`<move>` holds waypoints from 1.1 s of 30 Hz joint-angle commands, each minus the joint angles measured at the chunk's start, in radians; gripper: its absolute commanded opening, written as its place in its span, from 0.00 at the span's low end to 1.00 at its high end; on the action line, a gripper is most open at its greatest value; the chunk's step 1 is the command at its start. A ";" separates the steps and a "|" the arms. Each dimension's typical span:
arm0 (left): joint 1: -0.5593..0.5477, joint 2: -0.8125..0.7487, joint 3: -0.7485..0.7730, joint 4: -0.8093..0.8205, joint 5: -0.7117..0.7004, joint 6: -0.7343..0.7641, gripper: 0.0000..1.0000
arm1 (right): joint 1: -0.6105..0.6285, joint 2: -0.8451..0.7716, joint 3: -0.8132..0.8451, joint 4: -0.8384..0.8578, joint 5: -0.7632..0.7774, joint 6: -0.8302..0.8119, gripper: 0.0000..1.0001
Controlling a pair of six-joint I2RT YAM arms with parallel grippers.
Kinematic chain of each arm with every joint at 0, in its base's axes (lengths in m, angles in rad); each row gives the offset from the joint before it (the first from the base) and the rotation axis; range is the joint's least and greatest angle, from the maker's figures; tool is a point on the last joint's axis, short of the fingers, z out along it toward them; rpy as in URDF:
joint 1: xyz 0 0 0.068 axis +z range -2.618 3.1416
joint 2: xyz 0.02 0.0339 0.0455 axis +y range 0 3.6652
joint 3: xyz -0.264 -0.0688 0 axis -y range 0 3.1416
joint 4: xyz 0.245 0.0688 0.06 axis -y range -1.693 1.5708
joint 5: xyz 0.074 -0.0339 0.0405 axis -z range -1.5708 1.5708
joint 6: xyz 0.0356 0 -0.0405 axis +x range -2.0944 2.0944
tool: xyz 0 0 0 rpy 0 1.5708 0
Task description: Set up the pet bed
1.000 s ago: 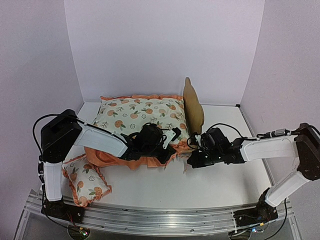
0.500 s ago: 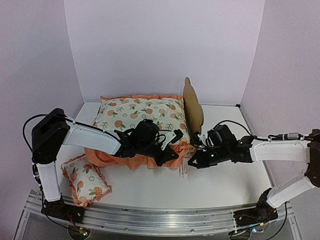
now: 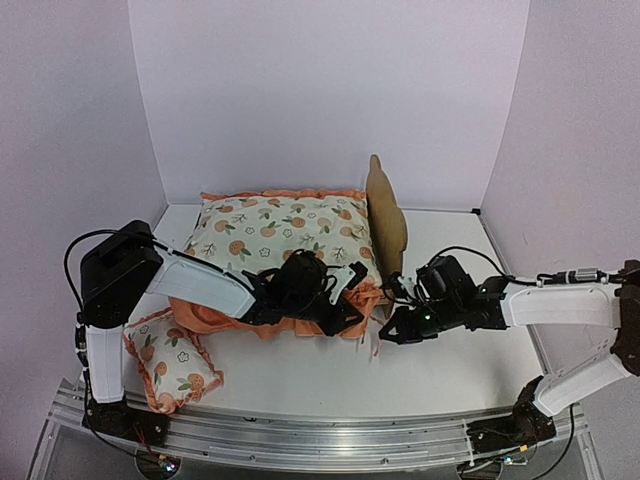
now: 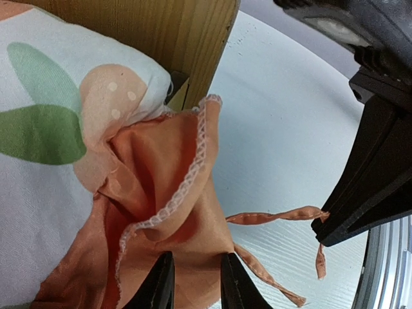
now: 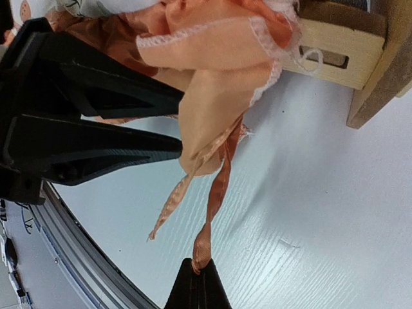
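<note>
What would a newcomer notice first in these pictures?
The big fruit-print cushion with an orange ruffle, lying on the light wooden pet bed at the table's middle. At its near right corner both arms meet: the right tool pinches a thin orange ribbon tie, the left tool hangs at the ruffle, jaws slightly apart.

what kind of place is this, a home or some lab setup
Probably a robot lab cell, not a home: plain walls box in a white table, the left arm and right arm are mounted on a metal rail, and the pet bed looks like a prop.
</note>
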 commanded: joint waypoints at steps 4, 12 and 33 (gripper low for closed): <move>-0.005 -0.008 0.037 0.017 -0.063 0.042 0.44 | -0.003 0.001 -0.016 0.019 -0.009 0.011 0.00; -0.018 0.036 0.036 0.081 -0.062 0.061 0.49 | -0.003 0.015 -0.008 0.028 -0.023 0.011 0.00; 0.046 -0.133 0.239 -0.328 -0.050 0.312 0.00 | -0.003 0.088 0.076 0.039 0.008 -0.039 0.00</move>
